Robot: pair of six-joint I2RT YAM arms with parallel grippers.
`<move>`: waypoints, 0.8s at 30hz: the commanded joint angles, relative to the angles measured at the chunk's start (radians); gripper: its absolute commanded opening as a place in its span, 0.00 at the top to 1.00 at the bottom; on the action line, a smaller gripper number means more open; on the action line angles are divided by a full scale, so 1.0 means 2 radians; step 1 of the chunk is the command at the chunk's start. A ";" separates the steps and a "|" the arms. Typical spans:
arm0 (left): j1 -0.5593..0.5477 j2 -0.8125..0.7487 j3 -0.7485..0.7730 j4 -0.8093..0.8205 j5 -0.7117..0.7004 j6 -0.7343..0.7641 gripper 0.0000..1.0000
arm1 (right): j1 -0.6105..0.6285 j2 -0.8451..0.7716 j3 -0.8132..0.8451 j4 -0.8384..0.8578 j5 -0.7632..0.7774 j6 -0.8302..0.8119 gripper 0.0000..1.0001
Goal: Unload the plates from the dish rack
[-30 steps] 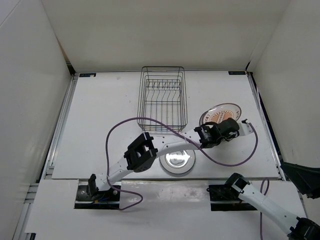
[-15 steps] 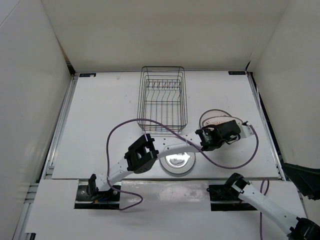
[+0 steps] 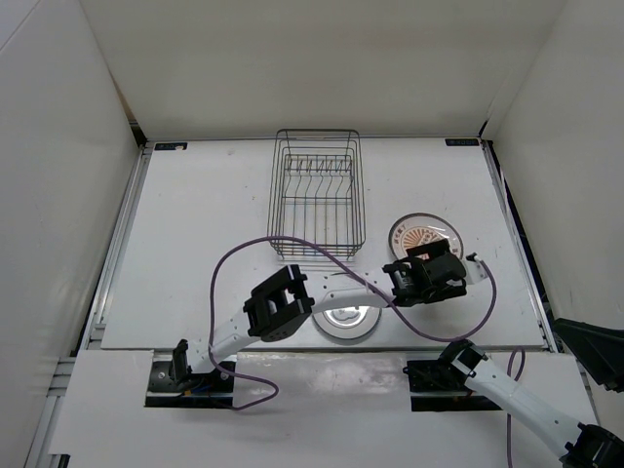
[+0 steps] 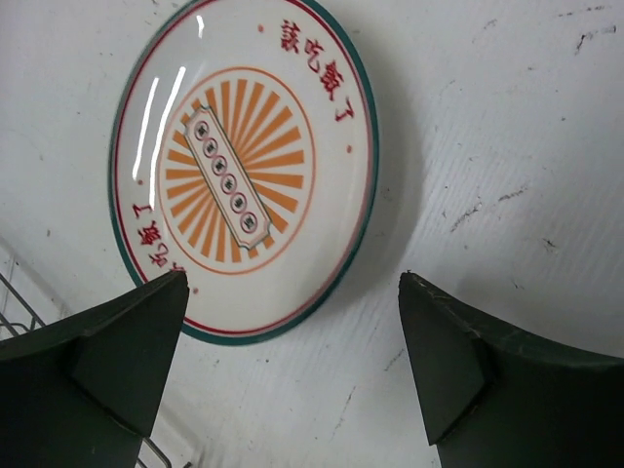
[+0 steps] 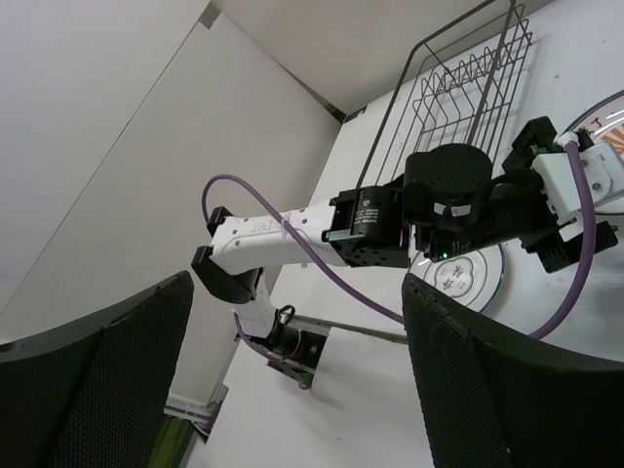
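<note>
The dish rack [image 3: 314, 200], a dark wire basket, stands at the back centre with no plate between its prongs; its wires also show in the right wrist view [image 5: 458, 88]. An orange-patterned plate [image 3: 419, 232] [image 4: 234, 166] lies flat on the table right of the rack. My left gripper [image 3: 434, 265] [image 4: 292, 283] hovers open over that plate's near edge, holding nothing. A grey-flower plate [image 3: 346, 317] [image 5: 468, 273] lies near the front edge, partly under the left arm. My right gripper [image 3: 588, 349] [image 5: 297, 283] stands open and empty at the far right.
A purple cable [image 3: 244, 249] loops from the left arm over the table in front of the rack. White walls enclose the table on the left, back and right. The left arm's elbow [image 3: 278, 302] sits high above the table, left of the grey-flower plate.
My left gripper has opened and let go of the orange plate, which now lies flat. The gripper has drawn back slightly toward the near side. The right arm has barely moved.
</note>
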 commanded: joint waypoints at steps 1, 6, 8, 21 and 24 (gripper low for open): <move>-0.004 -0.037 -0.006 -0.015 -0.009 -0.022 0.00 | 0.000 -0.007 0.005 -0.143 0.016 -0.001 0.11; -0.005 -0.070 0.021 -0.092 0.015 -0.082 0.00 | 0.001 -0.004 -0.008 -0.142 0.017 0.001 0.11; -0.003 -0.112 0.026 -0.133 0.034 -0.100 0.00 | 0.001 0.000 -0.027 -0.143 0.020 0.000 0.11; 0.000 -0.519 -0.141 -0.395 -0.080 -0.245 0.00 | 0.006 0.113 -0.175 -0.134 0.156 -0.017 0.10; 0.010 -0.660 -0.278 -0.401 -0.159 -0.286 0.00 | 0.005 0.173 -0.203 -0.067 0.116 -0.066 0.10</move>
